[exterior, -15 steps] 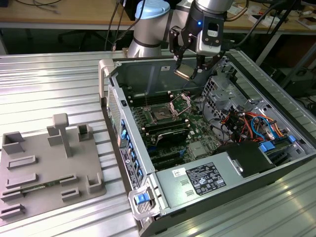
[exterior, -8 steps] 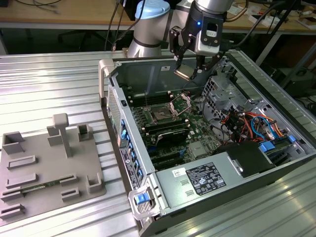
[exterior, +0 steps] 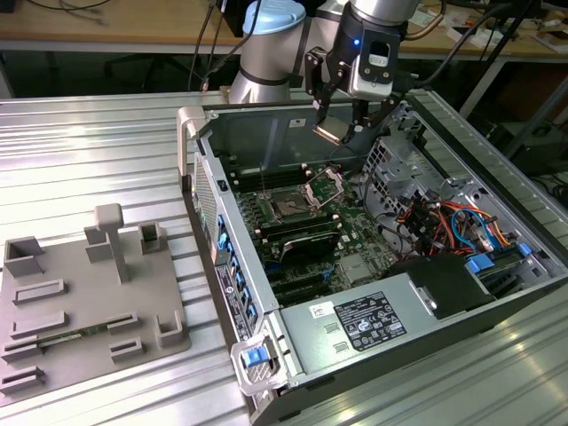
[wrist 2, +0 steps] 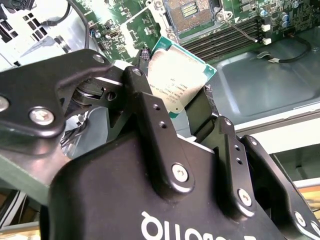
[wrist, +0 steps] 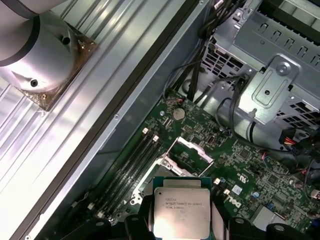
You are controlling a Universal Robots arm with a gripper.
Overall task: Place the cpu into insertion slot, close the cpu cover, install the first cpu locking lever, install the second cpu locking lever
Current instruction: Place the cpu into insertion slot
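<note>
My gripper (exterior: 336,130) hangs inside the open computer case, above the green motherboard (exterior: 351,226). It is shut on the cpu (exterior: 329,132), a small square chip with a dull silver face. In both wrist views the cpu (wrist 2: 177,82) (wrist: 181,212) sits clamped by two opposite edges between the black fingers (wrist 2: 150,117). The insertion slot (exterior: 288,207) lies below and apart from the chip, a dark square socket with a silvery rim, seen as the insertion slot (wrist 2: 190,10) in the second wrist view. The cpu cover (exterior: 324,186) (wrist: 192,150) stands swung up and open beside the slot.
The case wall (exterior: 266,133) rises behind the gripper. A metal drive cage (exterior: 390,160) with coloured cables (exterior: 453,226) stands at the exterior view's right. Long black memory slots (wrist: 132,165) flank the socket. A grey fixture plate (exterior: 80,302) lies on the ribbed table outside the case.
</note>
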